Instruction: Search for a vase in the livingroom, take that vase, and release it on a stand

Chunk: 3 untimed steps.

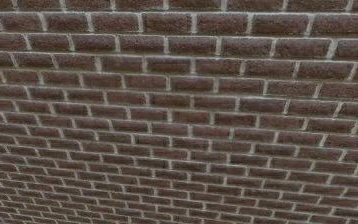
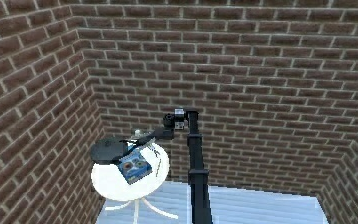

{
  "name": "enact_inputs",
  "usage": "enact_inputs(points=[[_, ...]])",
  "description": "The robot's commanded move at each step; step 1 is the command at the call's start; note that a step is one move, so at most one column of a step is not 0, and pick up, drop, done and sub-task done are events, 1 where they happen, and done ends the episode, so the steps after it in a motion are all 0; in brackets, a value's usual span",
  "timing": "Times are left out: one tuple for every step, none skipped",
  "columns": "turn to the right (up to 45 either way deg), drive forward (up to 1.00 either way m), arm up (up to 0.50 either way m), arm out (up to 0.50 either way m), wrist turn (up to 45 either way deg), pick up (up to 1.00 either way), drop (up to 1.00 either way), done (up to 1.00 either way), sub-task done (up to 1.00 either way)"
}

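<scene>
Low at 6 o'clock in the arm side view, pale floor [image 2: 272, 206] lies around the dark square arm [image 2: 197, 178]. At 7 o'clock stands a round white tabletop [image 2: 105, 181] on a slim splayed foot. It carries a flat blue slab [image 2: 135, 166] and, at its 10 o'clock edge, a dark shallow shape [image 2: 111, 148]. Whether that is the vase cannot be told. The pincer [image 2: 147, 135] shows at the tabletop's far edge, and whether it grasps anything cannot be told. Rough red-brown brick walls [image 2: 267, 80] meet in a corner behind. The forward view faces a brick wall [image 1: 177, 110].
</scene>
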Motion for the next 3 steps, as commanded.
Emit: enact_inputs(points=[[0.0, 0.00, -0.30, 0.00, 0.0, 0.00, 0.00, 0.00, 0.00], [0.0, 0.00, 0.00, 0.00, 0.0, 0.00, 1.00, 0.00, 0.00], [0.0, 0.00, 0.10, 0.00, 0.0, 0.00, 0.00, 0.00, 0.00]])
